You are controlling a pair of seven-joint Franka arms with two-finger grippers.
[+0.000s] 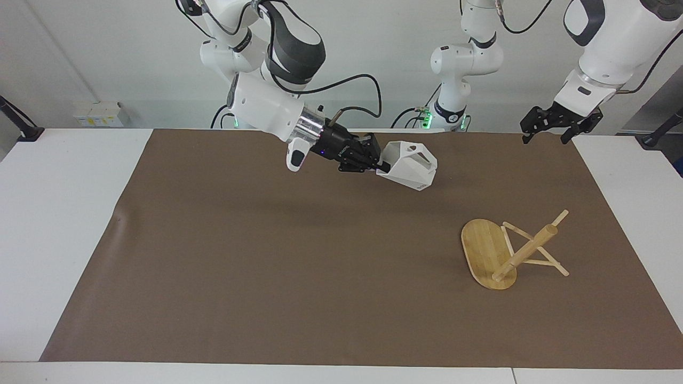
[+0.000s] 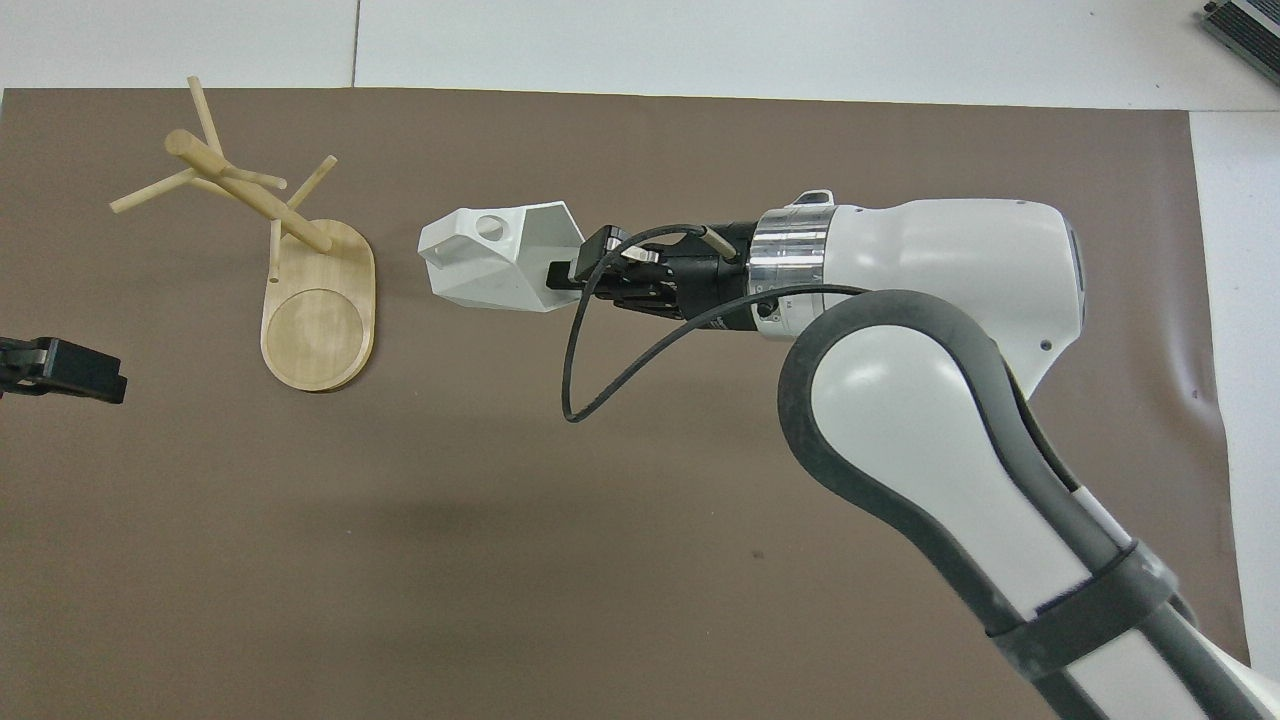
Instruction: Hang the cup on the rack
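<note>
My right gripper (image 1: 381, 166) is shut on the rim of the white faceted cup (image 1: 410, 165) and holds it on its side above the brown mat. The cup (image 2: 498, 260) has its blocky handle with the round hole on top and its base pointing toward the left arm's end of the table. The bamboo rack (image 1: 506, 253) stands upright on the mat toward that end, apart from the cup. Its post and thin pegs (image 2: 232, 185) are bare. My left gripper (image 1: 545, 138) hangs open and empty over the mat's corner by the left arm's base.
The brown mat (image 1: 267, 266) covers most of the white table (image 1: 58, 213). A black cable (image 2: 600, 380) loops down from the right wrist. Nothing else lies on the mat.
</note>
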